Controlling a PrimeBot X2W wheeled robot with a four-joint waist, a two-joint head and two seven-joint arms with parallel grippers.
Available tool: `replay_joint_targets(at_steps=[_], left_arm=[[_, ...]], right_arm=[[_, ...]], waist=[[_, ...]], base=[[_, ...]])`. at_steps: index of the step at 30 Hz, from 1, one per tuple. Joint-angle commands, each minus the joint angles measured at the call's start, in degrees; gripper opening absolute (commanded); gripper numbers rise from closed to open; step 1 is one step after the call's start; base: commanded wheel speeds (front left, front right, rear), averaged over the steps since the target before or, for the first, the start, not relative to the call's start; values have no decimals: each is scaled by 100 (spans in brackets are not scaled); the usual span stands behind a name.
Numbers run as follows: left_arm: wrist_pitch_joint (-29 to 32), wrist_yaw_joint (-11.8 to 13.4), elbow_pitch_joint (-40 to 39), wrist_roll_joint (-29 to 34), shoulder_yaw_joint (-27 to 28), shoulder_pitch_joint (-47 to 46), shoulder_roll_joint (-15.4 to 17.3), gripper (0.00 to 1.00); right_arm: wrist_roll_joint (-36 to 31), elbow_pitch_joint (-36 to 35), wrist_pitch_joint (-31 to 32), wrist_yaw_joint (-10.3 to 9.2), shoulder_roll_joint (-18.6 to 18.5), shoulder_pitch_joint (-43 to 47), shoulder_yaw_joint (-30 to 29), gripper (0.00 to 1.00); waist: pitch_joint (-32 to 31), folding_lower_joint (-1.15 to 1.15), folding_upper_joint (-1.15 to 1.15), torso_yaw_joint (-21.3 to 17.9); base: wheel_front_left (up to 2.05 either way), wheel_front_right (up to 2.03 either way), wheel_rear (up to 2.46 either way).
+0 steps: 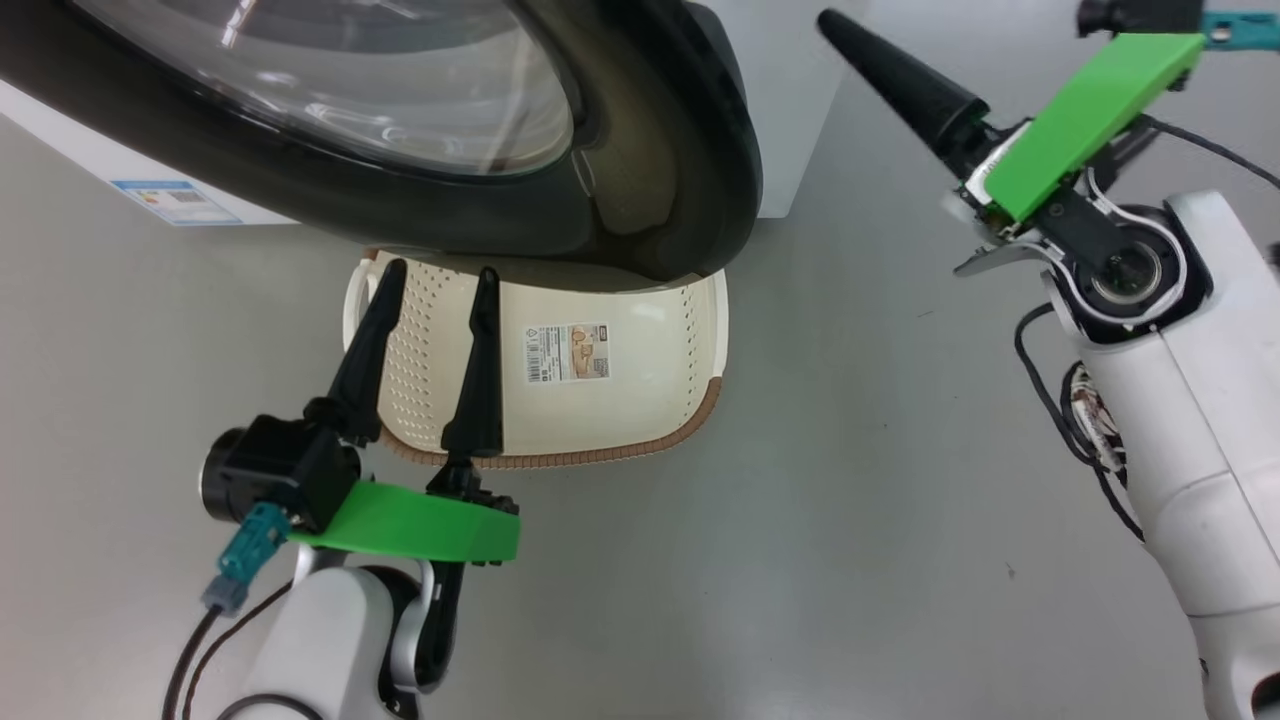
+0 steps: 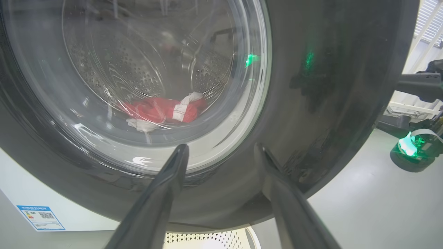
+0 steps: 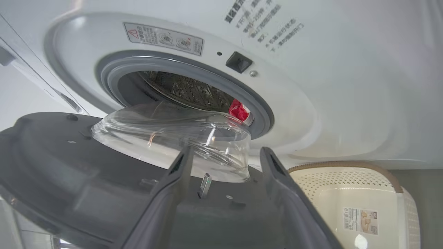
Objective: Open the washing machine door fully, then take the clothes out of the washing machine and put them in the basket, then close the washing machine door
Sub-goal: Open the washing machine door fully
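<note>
The washing machine door stands partly open, its black rim hanging over the basket on the floor below. My left gripper is open above the basket's left side, close to the door's outer face. Through the glass I see the red clothes in the drum. My right gripper is open beside the door's grey inner side, with nothing between its fingers. One of its fingers points up-left near the washing machine. A bit of the clothes shows at the drum's mouth.
The basket holds only a sticker on its floor. Grey floor spreads between my two arms. The door's latch sticks up just ahead of my right fingers. A blue label marks the machine's front.
</note>
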Motion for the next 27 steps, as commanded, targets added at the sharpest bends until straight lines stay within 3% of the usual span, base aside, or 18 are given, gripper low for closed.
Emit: replay_joint_targets(at_steps=[1, 10, 18, 22, 27], left_arm=[[-34, 75, -123, -45, 206, 64, 98, 100], [-34, 93, -120, -37, 267, 127, 98, 100], [-34, 106, -123, 5, 337, 219, 98, 100], [-34, 120, -126, 31, 349, 270, 98, 100], [-34, 136, -161, 73, 383, 323, 98, 100]], right_arm=[[-311, -323, -379, 3, -47, 262, 79, 100], [-1474, -702, -1803, 3, -517, 746, 562, 100], [-2775, -617, -3162, 3, -796, 1092, 1030, 100], [-3560, -438, -3669, 3, -792, 1240, 1043, 100], [-4690, -385, -3877, 3, -519, 1468, 570, 100]], waist=[[-31, 0, 0, -32], [-115, 0, 0, -144], [-243, 0, 0, -245], [-294, 0, 0, -280], [-334, 0, 0, -324]], base=[[0, 0, 0], [0, 0, 0], [0, 0, 0], [0, 0, 0], [0, 0, 0]])
